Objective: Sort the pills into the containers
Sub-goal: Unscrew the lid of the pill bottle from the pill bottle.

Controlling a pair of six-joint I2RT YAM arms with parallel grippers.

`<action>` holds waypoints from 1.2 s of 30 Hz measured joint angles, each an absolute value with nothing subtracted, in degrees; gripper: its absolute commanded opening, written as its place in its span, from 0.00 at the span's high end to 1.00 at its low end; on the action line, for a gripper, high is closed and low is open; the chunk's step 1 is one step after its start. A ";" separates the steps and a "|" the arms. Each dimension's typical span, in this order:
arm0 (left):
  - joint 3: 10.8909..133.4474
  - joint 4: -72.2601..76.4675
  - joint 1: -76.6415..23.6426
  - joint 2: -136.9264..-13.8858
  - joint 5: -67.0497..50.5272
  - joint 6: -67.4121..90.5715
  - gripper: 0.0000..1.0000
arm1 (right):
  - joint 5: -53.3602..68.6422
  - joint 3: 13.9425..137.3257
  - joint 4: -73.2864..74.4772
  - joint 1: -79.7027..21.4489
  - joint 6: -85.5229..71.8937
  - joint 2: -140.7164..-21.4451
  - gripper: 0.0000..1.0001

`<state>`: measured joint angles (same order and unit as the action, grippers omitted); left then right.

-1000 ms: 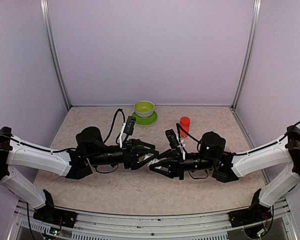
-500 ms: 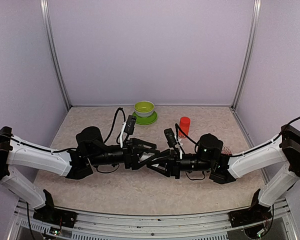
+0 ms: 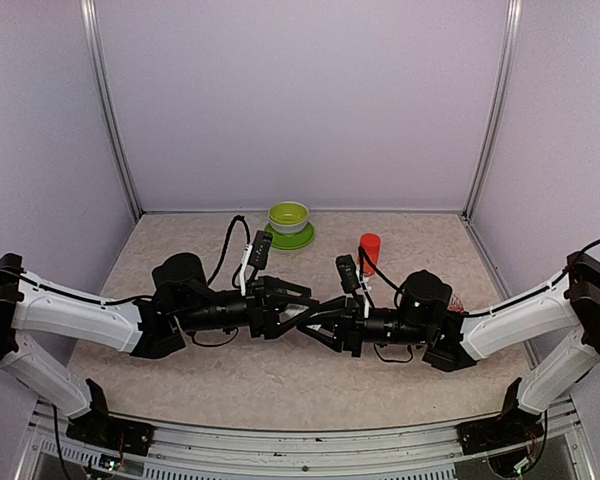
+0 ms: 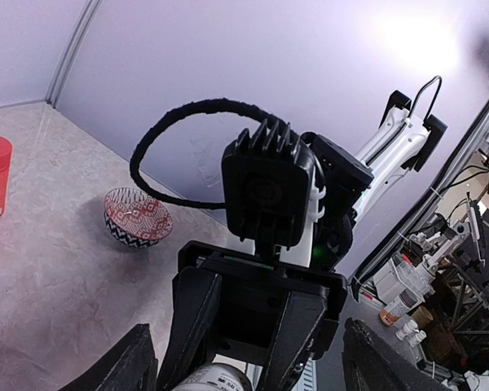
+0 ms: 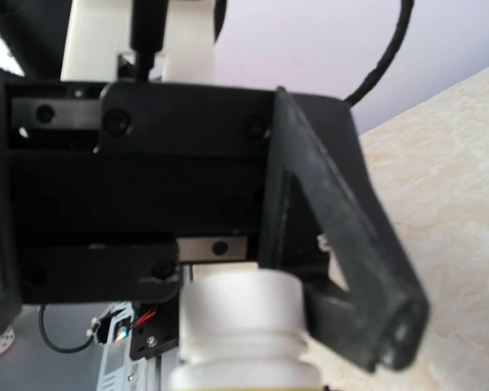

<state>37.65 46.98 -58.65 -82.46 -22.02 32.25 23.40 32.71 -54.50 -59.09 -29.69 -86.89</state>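
Observation:
My two grippers meet nose to nose over the middle of the table. My right gripper [image 3: 318, 322] is shut on a white pill bottle [image 5: 240, 326], whose white cap points toward the left gripper. My left gripper [image 3: 302, 312] is open. Its fingers [image 4: 135, 365] stand wide on either side of the bottle's cap end [image 4: 212, 380] without pressing on it. In the right wrist view one left finger [image 5: 342, 244] passes right beside the cap. The pills are out of view.
A red bottle [image 3: 370, 246] stands behind the right wrist. A lime-green bowl [image 3: 289, 216] on a saucer sits at the back centre. A red-and-white patterned bowl [image 4: 137, 217] lies behind the right arm. Both forearms span the table's middle.
My right gripper has shifted slightly with the bottle, settling closer in between the left fingers. The left jaws have narrowed a little; the left arm has barely moved.

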 measured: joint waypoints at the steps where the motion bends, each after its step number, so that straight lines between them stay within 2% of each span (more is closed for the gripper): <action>1: 37.65 46.92 -58.65 -82.37 -22.00 32.12 0.24 | 23.09 32.47 -54.54 -59.09 -29.67 -86.59 0.80; 23: 37.65 44.95 -58.65 -82.11 -20.49 31.20 0.24 | 14.15 29.17 -52.86 -58.67 -29.71 -80.34 0.80; 36: 37.65 44.40 -58.85 -81.08 -19.92 30.04 0.22 | 17.39 29.04 -53.67 -57.49 -28.99 -80.01 0.80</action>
